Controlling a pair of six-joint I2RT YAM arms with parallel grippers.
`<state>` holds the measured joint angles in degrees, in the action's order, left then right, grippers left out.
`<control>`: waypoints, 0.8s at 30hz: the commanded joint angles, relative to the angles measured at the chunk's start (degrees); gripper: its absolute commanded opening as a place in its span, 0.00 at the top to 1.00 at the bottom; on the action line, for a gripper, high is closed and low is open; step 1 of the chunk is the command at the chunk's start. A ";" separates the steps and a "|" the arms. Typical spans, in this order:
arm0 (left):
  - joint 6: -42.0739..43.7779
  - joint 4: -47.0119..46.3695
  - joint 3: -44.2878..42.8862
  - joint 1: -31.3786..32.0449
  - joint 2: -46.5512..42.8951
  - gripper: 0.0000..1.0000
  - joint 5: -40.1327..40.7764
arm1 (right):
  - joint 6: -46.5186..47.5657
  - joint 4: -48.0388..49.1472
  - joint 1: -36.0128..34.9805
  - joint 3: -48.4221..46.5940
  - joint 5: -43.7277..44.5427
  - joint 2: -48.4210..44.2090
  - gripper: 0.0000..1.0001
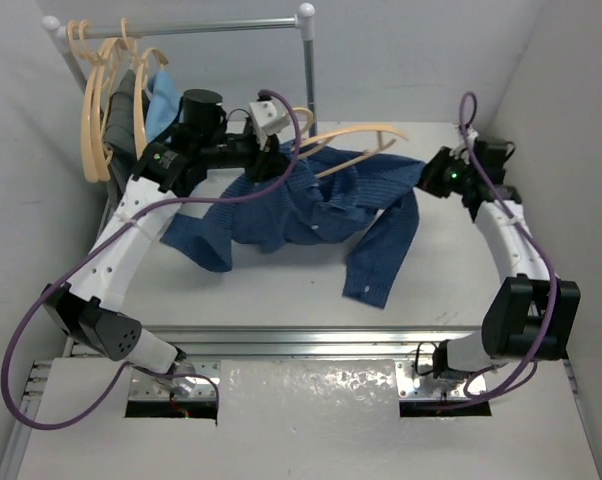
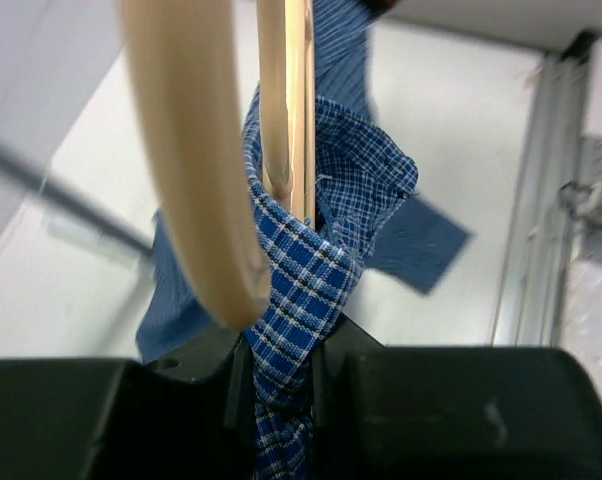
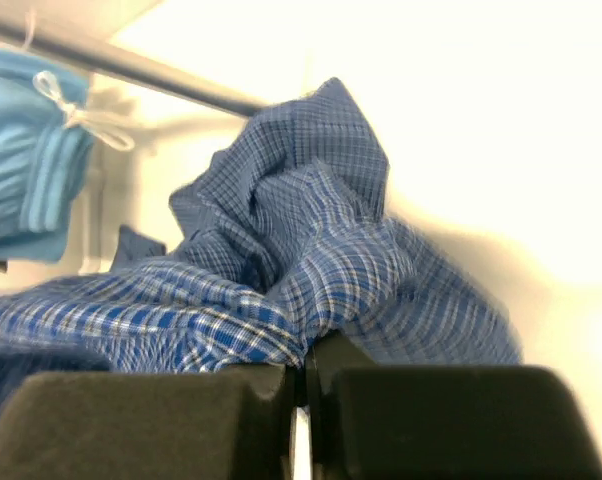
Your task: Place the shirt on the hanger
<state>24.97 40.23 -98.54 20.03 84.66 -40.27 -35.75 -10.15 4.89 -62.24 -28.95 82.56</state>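
The dark blue checked shirt (image 1: 301, 205) is held up crumpled above the middle of the table, one sleeve trailing toward the front right. A pale tan hanger (image 1: 359, 138) lies tilted over its far edge, and its curved arm (image 2: 196, 180) fills the left wrist view. My left gripper (image 1: 276, 160) (image 2: 281, 345) is shut on a bunched fold of the shirt (image 2: 351, 190) right beside the hanger's arm. My right gripper (image 1: 431, 178) (image 3: 303, 365) is at the shirt's right end, jaws pressed together with checked cloth (image 3: 311, 230) gathered at their tips.
A clothes rack with a grey rail (image 1: 211, 27) stands at the back left. Several spare tan hangers (image 1: 96, 90), a light-blue garment (image 1: 163, 105) and a dark grey garment (image 1: 121, 110) hang on it. A metal rail (image 1: 311, 340) runs along the near table edge.
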 commanded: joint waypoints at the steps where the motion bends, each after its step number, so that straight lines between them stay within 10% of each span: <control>1: -8.78 -14.29 -1.39 3.60 -3.19 1.00 0.02 | 5.59 -13.74 3.46 -11.03 -2.42 1.18 0.95; 3: -11.96 -16.66 -0.08 4.57 -2.58 1.00 1.33 | 7.88 -16.99 5.48 -14.21 -5.14 2.77 0.56; 6: -15.12 -20.52 4.47 5.46 -1.87 1.00 4.14 | 9.47 -20.78 6.10 -17.48 -6.99 4.01 0.32; 16: -13.47 -24.85 13.02 5.63 -0.37 1.00 5.91 | 12.27 -18.32 6.10 -13.97 -12.87 -4.16 0.24; 24: 7.62 -14.66 18.38 5.54 -2.92 1.00 0.28 | 27.46 -15.93 3.73 -18.16 -22.65 -8.13 0.35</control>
<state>22.87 22.98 -80.93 25.47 84.84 -36.16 -17.61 -27.33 9.96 -75.79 -47.05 75.31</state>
